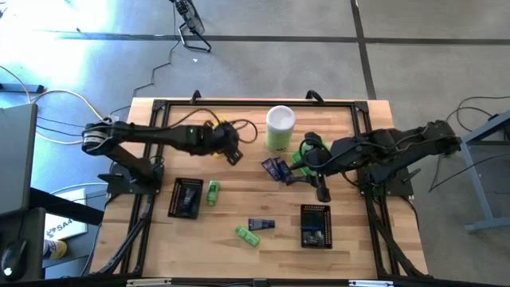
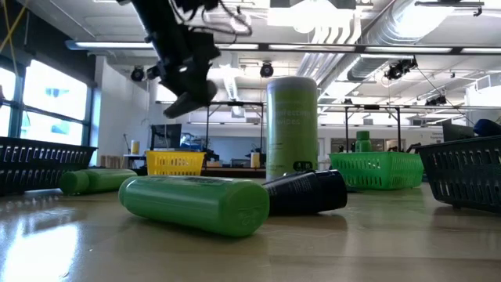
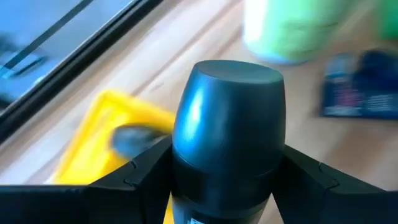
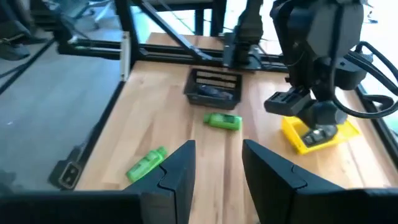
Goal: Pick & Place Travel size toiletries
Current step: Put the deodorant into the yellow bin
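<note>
My left gripper (image 1: 233, 153) hangs in the air beside the yellow tray (image 1: 221, 127), shut on a dark grey oval piece (image 3: 227, 118). Another grey piece (image 4: 320, 134) lies in that tray. My right gripper (image 4: 217, 149) stands open and high over the table's right half, with nothing between its fingers. On the wood lie two green bottles (image 1: 213, 192) (image 1: 247, 235) and three navy packets (image 1: 275, 169) (image 1: 261, 224). My left gripper pinches the grey oval piece between its two fingers (image 3: 140, 177), which lie on its two opposite sides (image 3: 180, 168). The piece's rounded end (image 3: 236, 71) sticks out past the fingertips. The gripper slants downward, and the piece is lifted clear of the table.
A tall pale-green canister with a white lid (image 1: 280, 127) stands at the far middle. Two black mesh trays (image 1: 186, 198) (image 1: 315, 226) sit near the front. A green tray (image 1: 311, 150) lies under my right arm. A black frame (image 1: 239, 104) borders the table.
</note>
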Robot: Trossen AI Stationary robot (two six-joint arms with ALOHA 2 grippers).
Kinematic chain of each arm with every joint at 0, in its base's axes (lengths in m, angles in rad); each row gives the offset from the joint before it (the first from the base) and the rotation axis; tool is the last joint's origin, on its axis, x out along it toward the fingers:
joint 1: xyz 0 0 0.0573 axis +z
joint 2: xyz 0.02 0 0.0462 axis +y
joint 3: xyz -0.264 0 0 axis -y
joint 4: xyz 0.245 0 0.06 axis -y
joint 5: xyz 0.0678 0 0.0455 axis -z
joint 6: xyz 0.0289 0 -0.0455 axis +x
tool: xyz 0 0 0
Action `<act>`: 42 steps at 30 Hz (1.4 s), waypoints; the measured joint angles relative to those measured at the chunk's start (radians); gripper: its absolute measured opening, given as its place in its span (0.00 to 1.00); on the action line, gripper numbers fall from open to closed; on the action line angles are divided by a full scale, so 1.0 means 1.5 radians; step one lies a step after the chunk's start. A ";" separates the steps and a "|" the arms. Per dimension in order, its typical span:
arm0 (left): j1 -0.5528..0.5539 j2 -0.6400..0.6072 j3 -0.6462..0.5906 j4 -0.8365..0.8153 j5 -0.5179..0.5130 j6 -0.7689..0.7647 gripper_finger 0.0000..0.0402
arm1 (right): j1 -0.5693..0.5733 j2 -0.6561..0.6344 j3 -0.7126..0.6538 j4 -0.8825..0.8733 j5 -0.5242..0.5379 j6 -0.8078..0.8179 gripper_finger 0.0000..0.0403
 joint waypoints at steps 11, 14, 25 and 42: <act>0.130 0.000 -0.080 0.036 0.006 -0.042 0.54 | -0.020 0.000 0.000 0.000 0.033 0.006 0.31; 0.141 0.000 -0.113 0.077 0.006 -0.045 0.54 | -0.029 0.000 0.000 0.000 0.035 0.007 0.31; 0.150 0.001 -0.172 0.173 0.008 -0.078 0.54 | -0.060 0.000 0.000 0.000 0.035 0.007 0.31; 0.151 0.001 -0.172 0.177 0.009 -0.073 0.54 | -0.067 0.000 0.000 0.001 0.034 0.014 0.31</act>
